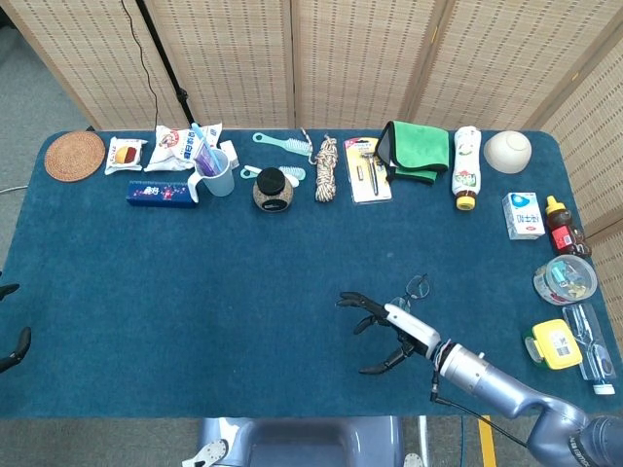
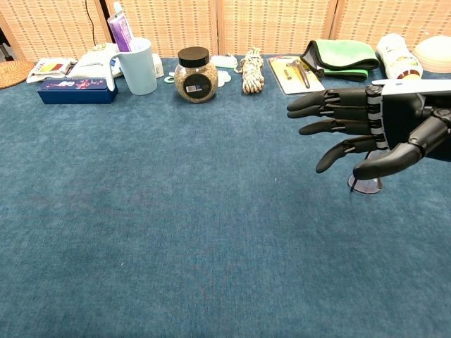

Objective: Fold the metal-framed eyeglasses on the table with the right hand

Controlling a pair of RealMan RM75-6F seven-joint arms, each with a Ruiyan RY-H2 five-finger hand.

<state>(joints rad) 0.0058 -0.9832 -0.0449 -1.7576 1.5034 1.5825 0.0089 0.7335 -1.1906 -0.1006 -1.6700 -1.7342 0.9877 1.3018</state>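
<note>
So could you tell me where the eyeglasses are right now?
In the head view, the eyeglasses lie right of centre on the blue table, just beyond the open right hand.

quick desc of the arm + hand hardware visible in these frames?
The right hand has black segmented fingers on a black palm with a white back plate. In the head view its right arm is a silver-grey metallic tube with a dark wrist ring and a thin black cable hanging beneath. Only dark fingertips of the left hand show.

A staged test room, like a lab: woven folding screens (image 1: pixel 341 58) close off the far side of a table (image 1: pixel 146 292) under blue felt, and unrelated household goods line its far and right edges, such as a jar (image 1: pixel 273 189), rope (image 1: pixel 326 167) and green cloth (image 1: pixel 416 148).
</note>
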